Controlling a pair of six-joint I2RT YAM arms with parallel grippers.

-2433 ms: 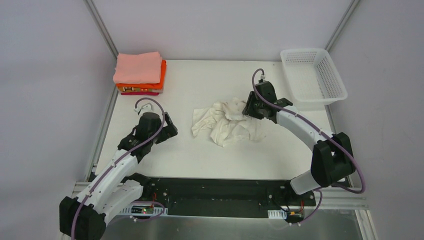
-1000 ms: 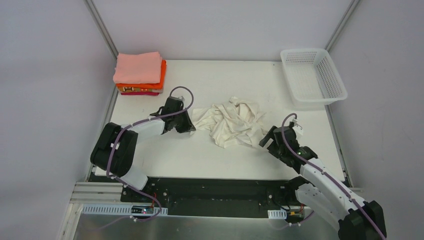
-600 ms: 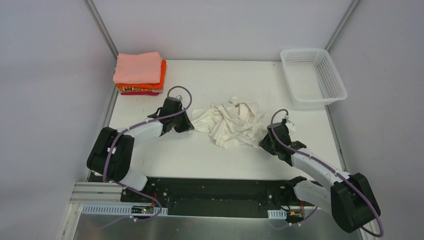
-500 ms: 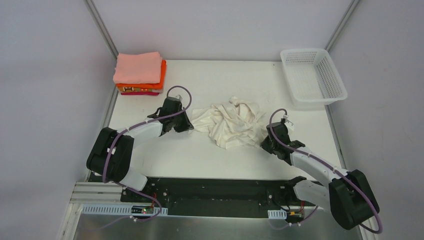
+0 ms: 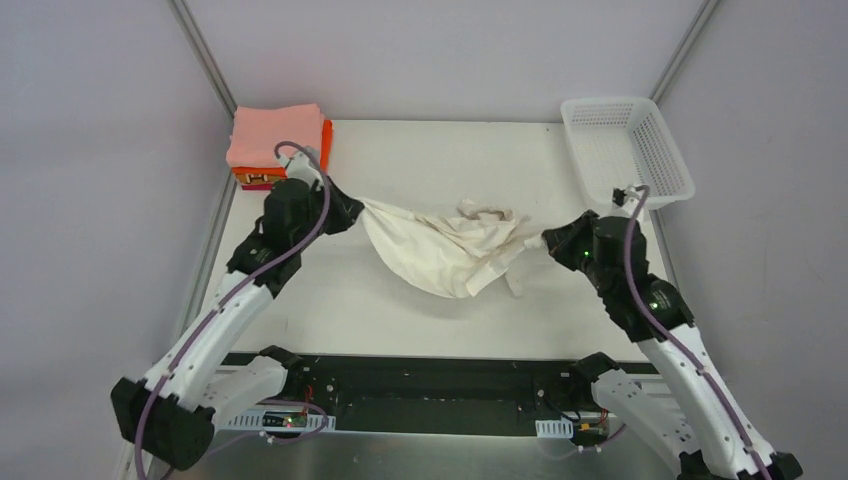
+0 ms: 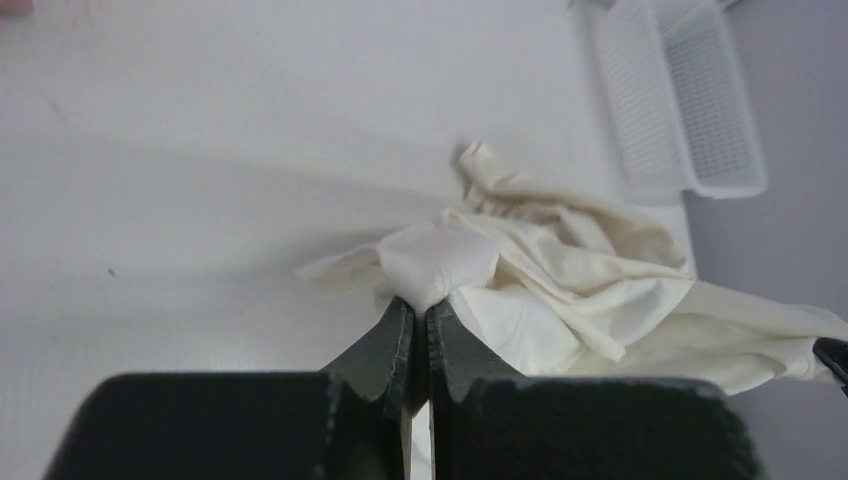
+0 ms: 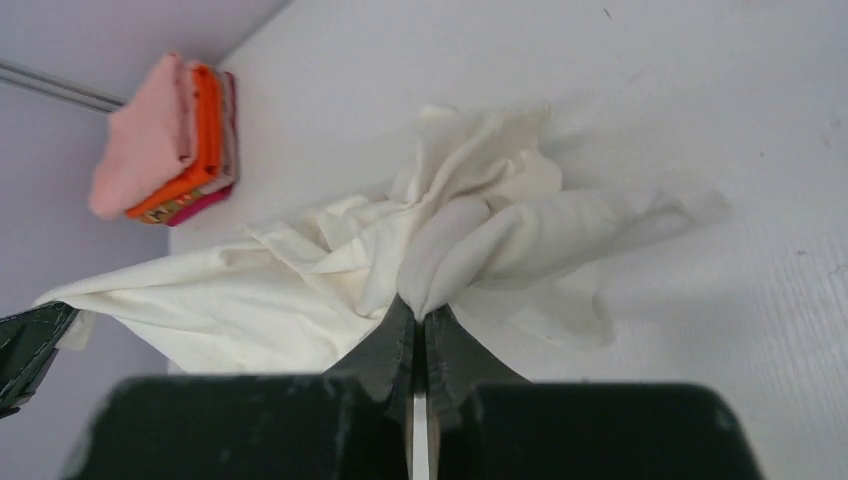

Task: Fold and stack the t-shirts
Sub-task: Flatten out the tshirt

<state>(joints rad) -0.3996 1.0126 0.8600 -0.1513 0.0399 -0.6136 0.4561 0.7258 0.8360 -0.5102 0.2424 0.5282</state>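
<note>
A cream-white t-shirt [image 5: 440, 250] hangs stretched between my two grippers above the middle of the table, sagging toward the surface. My left gripper [image 5: 357, 205] is shut on its left end [image 6: 438, 262]. On the other side my right gripper [image 5: 547, 241] is shut on a bunched fold [image 7: 455, 250]. In the right wrist view the shirt [image 7: 300, 290] spreads out left. A folded stack sits at the back left corner: a salmon-pink t-shirt [image 5: 272, 133] on top, an orange one [image 5: 324, 145] beneath, a magenta one [image 5: 258, 185] at the bottom.
A white plastic lattice basket [image 5: 625, 150] stands at the back right corner, also seen in the left wrist view as the basket [image 6: 680, 100]. Grey walls enclose the white table [image 5: 430, 150] on three sides.
The right gripper has shut on the shirt's right edge. Both arms have risen and drawn apart, pulling the crumpled shirt off the table into a hanging span.
</note>
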